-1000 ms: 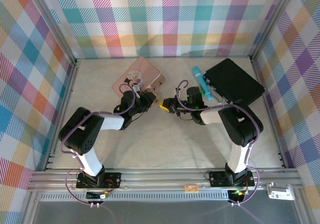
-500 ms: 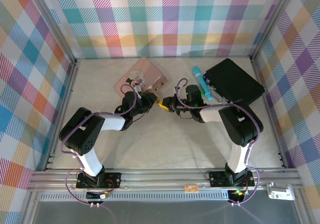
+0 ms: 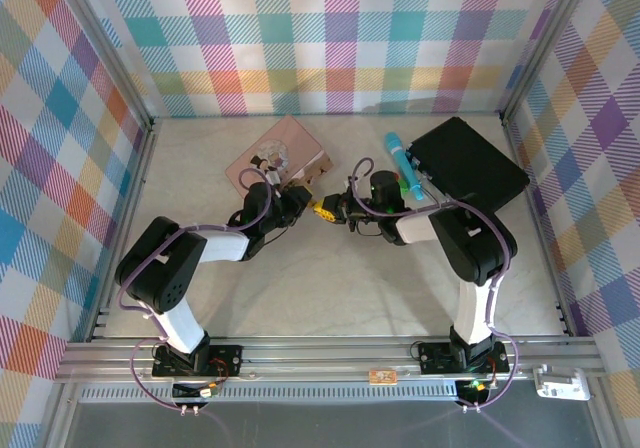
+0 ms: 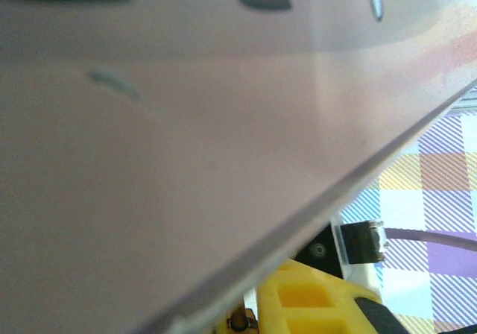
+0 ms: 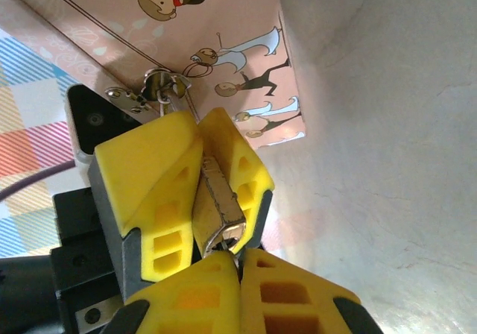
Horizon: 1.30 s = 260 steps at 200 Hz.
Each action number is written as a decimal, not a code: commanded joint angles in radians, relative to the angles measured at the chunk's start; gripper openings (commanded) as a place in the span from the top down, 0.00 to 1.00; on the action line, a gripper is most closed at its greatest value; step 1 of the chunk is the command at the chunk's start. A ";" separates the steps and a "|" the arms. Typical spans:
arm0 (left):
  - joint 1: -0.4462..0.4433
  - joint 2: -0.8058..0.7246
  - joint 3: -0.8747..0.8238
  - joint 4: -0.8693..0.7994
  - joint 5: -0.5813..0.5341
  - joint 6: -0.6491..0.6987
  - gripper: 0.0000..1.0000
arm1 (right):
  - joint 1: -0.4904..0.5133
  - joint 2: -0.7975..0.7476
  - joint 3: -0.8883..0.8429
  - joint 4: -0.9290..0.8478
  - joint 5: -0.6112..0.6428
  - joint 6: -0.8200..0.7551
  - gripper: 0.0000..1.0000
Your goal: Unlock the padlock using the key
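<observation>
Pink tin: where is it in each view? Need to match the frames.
Top external: pink tin lies on the table in the upper middle, a bit left of centre.
Left wrist: its plain pink side covers the upper left, with its edge running diagonally down to the bottom left.
Right wrist: its cartoon-printed face runs along the top.
Shared landmark: yellow pincer fingers close by the tin's edge.
</observation>
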<state>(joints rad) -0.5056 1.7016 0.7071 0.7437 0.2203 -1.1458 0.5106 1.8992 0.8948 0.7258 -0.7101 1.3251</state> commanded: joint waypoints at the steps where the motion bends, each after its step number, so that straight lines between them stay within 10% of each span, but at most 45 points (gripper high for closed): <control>1: -0.072 -0.079 0.002 -0.002 0.220 0.024 1.00 | -0.001 -0.061 0.094 -0.175 0.181 -0.219 1.00; 77: -0.102 -0.094 0.029 -0.019 0.270 0.035 1.00 | -0.007 -0.020 0.155 -0.221 0.204 -0.169 1.00; 166: -0.096 -0.004 -0.011 0.142 0.178 0.068 1.00 | -0.011 0.000 0.018 0.297 0.152 0.477 1.00; 209: -0.088 0.083 -0.019 0.271 0.170 0.097 1.00 | 0.039 0.079 -0.041 0.683 0.253 1.056 1.00; 260: -0.076 0.272 -0.061 0.608 0.170 0.022 1.00 | 0.058 -0.027 -0.013 0.682 0.373 1.126 1.00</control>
<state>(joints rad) -0.5072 1.8698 0.6926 1.1648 0.1555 -1.0885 0.5411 1.9747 0.8112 1.1534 -0.4992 2.0373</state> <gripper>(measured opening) 0.145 0.055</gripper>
